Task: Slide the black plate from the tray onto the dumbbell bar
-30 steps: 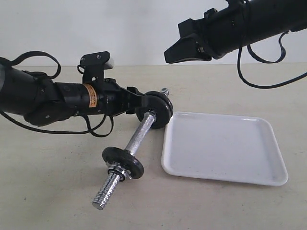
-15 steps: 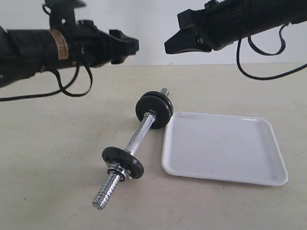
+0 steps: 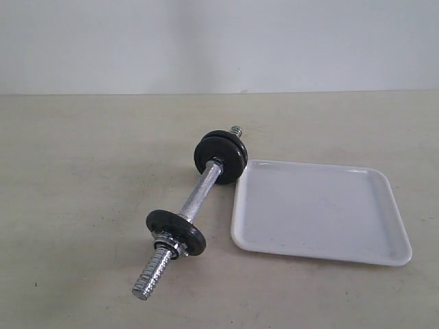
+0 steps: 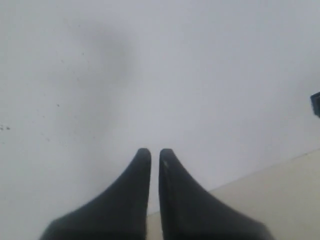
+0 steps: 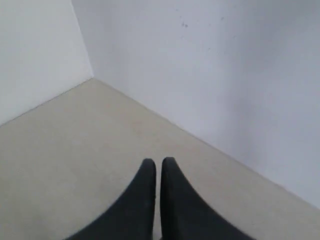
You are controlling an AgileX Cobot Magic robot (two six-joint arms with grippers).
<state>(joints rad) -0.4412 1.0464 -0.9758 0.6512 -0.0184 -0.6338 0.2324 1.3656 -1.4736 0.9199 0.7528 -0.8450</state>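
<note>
The tray [image 3: 309,205] lies bare and the black plate [image 3: 221,157] sits on the dumbbell bar [image 3: 199,195], so the job looks done. Both pairs of jaws are closed and empty; nothing further seems needed.

We see a beige table [image 3: 82,171] carrying two things: a white tray [image 3: 312,256] and, just left of the tray, a chrome bar [image 3: 199,192] lying slantwise. The bar's far black discs [image 3: 221,156] sit against the tray's far left corner. Its near disc [image 3: 176,232] stands a little apart from the tray's near left corner.
</note>
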